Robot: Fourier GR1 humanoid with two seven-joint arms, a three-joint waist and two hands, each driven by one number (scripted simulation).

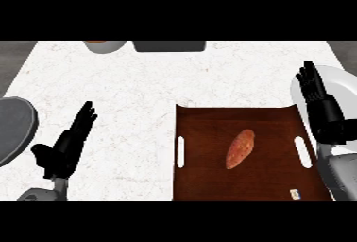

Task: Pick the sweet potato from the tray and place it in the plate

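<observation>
1 sweet potato (241,149); 1 tray (209,142); 1 plate (346,82); 1 left hand (66,142); 1 right hand (322,106); 1 bowl (105,46); 1 dark box (169,46); 1 grey disc (14,127).

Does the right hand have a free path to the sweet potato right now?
Probably yes: the right hand is open beside the tray, and the sweet potato lies uncovered with nothing between.

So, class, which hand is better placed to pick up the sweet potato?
Right: the right hand is beside the tray and over the plate; the left hand is farther from the sweet potato.
</observation>
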